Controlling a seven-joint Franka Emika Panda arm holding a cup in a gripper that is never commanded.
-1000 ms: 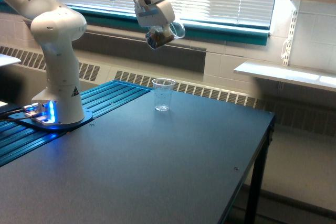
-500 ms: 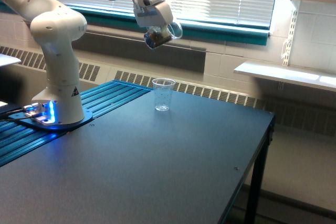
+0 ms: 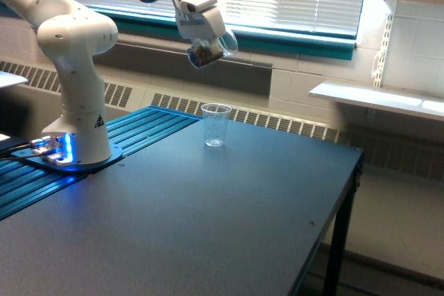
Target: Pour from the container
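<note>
The container [image 3: 214, 49] is a clear rounded vessel with dark contents inside, held tilted high above the table. My gripper [image 3: 205, 45] is shut on it, up near the window sill in the exterior view. Below it and slightly to the exterior view's right, a small clear tapered cup [image 3: 216, 125] with faint markings stands upright on the dark table [image 3: 208, 220]. A wide gap of air separates the container from the cup. The fingertips are hidden behind the container.
The arm's white base [image 3: 78, 129] stands on a blue ribbed mat [image 3: 139, 133] at the exterior view's left. The table's right edge [image 3: 350, 185] drops to the floor. A white shelf [image 3: 374, 98] juts from the wall at the right.
My gripper and the container have drifted a little toward the exterior view's left. The small cup has not moved.
</note>
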